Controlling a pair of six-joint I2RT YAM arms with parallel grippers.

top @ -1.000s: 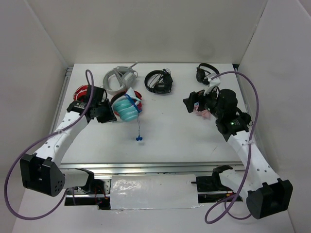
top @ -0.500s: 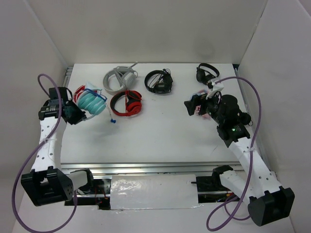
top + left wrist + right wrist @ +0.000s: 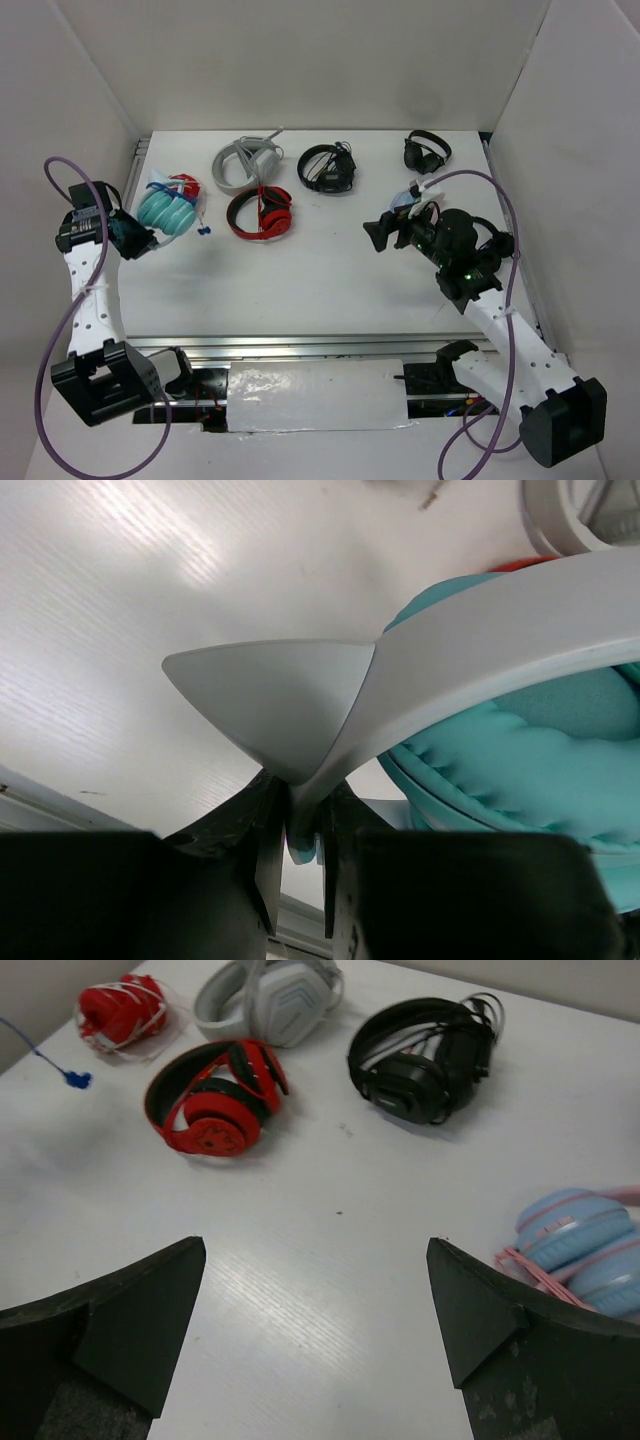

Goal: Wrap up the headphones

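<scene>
Up close, left gripper (image 3: pixel 298 832) on headphones (image 3: pixel 500 655)

No text, label, brand, number or sign can be read in any view. Neither the headphones (image 3: pixel 165 212) nor the bench (image 3: pixel 330 270) shows a marking clear enough to make out.
</scene>
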